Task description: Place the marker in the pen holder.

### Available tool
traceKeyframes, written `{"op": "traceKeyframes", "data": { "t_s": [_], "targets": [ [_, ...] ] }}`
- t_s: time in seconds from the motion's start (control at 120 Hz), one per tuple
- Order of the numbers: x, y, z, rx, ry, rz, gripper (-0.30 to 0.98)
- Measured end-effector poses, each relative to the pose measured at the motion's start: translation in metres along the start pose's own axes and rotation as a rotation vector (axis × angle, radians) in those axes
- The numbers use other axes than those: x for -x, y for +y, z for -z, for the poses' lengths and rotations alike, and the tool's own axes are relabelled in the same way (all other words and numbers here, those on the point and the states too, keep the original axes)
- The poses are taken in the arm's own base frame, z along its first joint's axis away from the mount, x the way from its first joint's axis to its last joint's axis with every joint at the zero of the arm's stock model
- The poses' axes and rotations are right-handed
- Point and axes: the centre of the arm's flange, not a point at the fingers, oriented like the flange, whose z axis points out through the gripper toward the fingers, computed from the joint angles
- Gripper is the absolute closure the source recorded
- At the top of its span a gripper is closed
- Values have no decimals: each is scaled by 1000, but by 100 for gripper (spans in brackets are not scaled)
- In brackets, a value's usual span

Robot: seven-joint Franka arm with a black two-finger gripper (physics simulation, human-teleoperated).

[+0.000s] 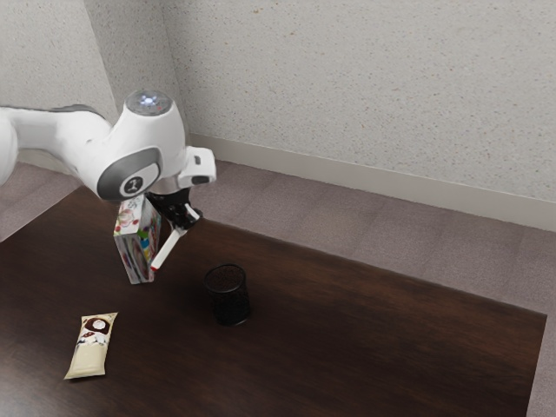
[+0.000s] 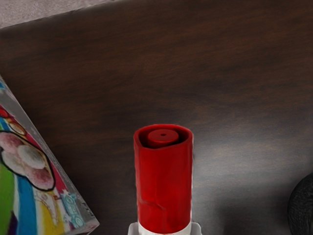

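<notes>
In the exterior view the black gripper (image 1: 185, 219) is shut on the white marker (image 1: 169, 248), which slants down toward the exterior view's left with its red end lowest. The black mesh pen holder (image 1: 229, 297) stands upright on the table, apart from the marker, toward the exterior view's right. In the wrist view the marker's red end (image 2: 164, 188) is large and close, and part of the dark round pen holder (image 2: 302, 210) appears. Its inside is too dark to read.
A colourful box (image 1: 136, 243) stands upright close by the gripper and marker; its printed side (image 2: 34, 181) is in the wrist view. A cream snack packet (image 1: 91, 347) lies on the dark wooden table (image 1: 347, 347). A speckled wall rises beyond the carpet.
</notes>
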Motion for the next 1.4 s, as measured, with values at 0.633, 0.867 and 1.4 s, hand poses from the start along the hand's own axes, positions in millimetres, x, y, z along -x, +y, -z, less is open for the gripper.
{"op": "traceKeyframes", "data": {
  "t_s": [0.633,0.867,1.4],
  "targets": [
    [-19,110,63,155,488,-73,79],
    [12,93,56,176,478,-2,79],
    [45,82,46,173,446,76,79]
  ]
}}
